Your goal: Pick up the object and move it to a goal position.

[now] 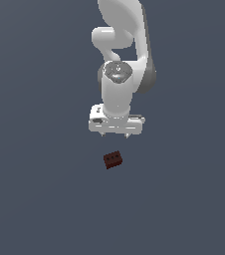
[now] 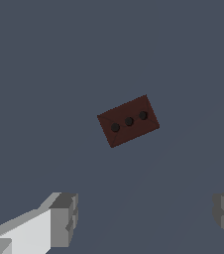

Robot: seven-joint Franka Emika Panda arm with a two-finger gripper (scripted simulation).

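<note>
Robot arm [image 1: 119,64] poised above a small brown block [image 1: 113,159]

The gripper [image 1: 115,134] hangs spread wide, clear of the block, on a plain, featureless grey-blue floor [image 1: 35,199].

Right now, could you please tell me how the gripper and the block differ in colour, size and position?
The gripper is white and grey; the block is dark reddish-brown with three dark round spots. The gripper, jaws open, spans wider than the block. The gripper hangs on the arm, apart from the block, which lies skewed to the jaws in the wrist view. Neither touches the other.
</note>
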